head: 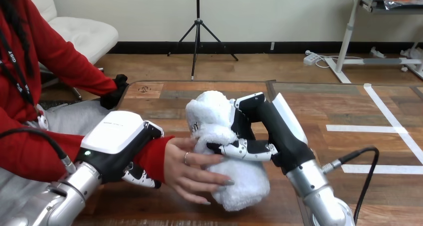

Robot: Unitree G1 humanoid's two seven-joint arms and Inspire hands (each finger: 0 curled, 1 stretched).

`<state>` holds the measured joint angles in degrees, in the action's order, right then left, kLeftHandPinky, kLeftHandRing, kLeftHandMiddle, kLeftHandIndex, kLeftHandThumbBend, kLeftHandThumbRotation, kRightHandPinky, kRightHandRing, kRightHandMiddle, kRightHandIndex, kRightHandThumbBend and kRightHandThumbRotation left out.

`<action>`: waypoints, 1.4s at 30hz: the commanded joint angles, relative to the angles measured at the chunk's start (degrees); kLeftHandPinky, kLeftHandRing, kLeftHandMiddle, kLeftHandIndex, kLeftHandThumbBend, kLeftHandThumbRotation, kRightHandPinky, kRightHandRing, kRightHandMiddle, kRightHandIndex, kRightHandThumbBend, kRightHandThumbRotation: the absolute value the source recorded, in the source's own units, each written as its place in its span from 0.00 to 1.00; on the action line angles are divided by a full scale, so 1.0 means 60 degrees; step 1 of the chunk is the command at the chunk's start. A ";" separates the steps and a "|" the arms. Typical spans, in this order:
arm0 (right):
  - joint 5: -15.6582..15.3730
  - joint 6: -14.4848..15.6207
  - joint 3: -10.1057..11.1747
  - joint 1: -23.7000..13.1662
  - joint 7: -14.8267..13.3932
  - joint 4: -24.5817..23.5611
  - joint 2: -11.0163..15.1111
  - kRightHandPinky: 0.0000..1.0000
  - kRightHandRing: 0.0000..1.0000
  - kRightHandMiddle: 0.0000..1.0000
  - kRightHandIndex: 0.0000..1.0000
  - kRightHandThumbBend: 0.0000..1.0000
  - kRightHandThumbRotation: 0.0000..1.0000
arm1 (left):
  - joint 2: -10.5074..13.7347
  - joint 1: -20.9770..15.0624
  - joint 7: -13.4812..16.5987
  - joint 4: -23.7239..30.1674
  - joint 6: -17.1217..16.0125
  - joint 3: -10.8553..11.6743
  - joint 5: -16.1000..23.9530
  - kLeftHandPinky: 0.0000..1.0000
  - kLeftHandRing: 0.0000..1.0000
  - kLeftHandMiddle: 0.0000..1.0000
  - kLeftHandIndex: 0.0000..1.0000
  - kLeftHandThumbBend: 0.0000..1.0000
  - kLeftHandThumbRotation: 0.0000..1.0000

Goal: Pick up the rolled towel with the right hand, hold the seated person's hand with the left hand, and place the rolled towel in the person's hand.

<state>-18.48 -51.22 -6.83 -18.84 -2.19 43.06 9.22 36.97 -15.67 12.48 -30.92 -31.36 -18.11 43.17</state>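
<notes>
Centre frame: the right hand (260, 132) is clamped on the rolled towel (243, 185), thumb across its front, above the table (344, 111). The person's hand (192, 168) lies against the towel's left side, fingers touching it. Lower left: the left hand (118, 137) sits over the red-sleeved wrist (152, 156), fingers curled beneath it.

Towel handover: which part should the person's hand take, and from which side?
The lower half of the towel, from the view's left. The right hand wraps the roll's middle from the right, leaving the lower end free. The person's hand lies against it there, its wrist held by the left hand; curling those fingers round should probably do.
</notes>
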 commanded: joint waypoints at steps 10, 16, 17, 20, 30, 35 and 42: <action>0.0939 -0.0307 -0.0014 -0.0165 0.0399 -0.5266 -0.0085 0.02 0.06 0.10 0.09 0.57 0.00 | -0.0527 -0.1418 0.0569 0.1379 -0.0936 0.0442 -0.0581 0.29 0.32 0.36 0.39 0.85 0.02; 0.0909 -0.0140 -0.0002 -0.0047 0.0477 -0.5617 -0.0130 0.02 0.07 0.09 0.09 0.58 0.00 | -0.0543 -0.1477 0.0581 0.1270 -0.0973 0.0432 -0.0578 0.29 0.31 0.36 0.39 0.86 0.03; 0.0893 -0.0122 0.0005 -0.0034 0.0477 -0.5647 -0.0146 0.02 0.07 0.09 0.09 0.58 0.00 | -0.0545 -0.1484 0.0578 0.1260 -0.0976 0.0430 -0.0577 0.29 0.31 0.36 0.39 0.86 0.03; 0.0793 -0.0108 0.0037 -0.0031 0.0431 -0.5663 -0.0213 0.02 0.07 0.09 0.09 0.59 0.00 | -0.0551 -0.1519 0.0576 0.1199 -0.1004 0.0422 -0.0574 0.29 0.32 0.36 0.39 0.86 0.03; 0.0714 -0.0187 0.0035 -0.0093 0.0321 -0.5461 -0.0405 0.02 0.06 0.09 0.09 0.59 0.00 | -0.0595 -0.1600 0.0605 0.1066 -0.1093 0.0413 -0.0564 0.29 0.32 0.37 0.39 0.86 0.04; 0.0789 -0.0140 -0.0029 -0.0125 0.0358 -0.5441 -0.0454 0.02 0.06 0.09 0.09 0.59 0.00 | -0.0617 -0.1626 0.0504 0.1059 -0.1080 0.0424 -0.0610 0.29 0.32 0.37 0.39 0.85 0.04; 0.0869 -0.0238 -0.0103 -0.0281 0.0365 -0.5200 -0.0537 0.02 0.06 0.09 0.09 0.59 0.00 | -0.0635 -0.1647 0.0448 0.1077 -0.1070 0.0438 -0.0612 0.29 0.32 0.37 0.39 0.85 0.05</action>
<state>-18.34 -47.13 -6.93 -10.80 0.72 25.28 9.09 36.96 -15.49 12.48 -30.95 -34.34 -18.11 43.17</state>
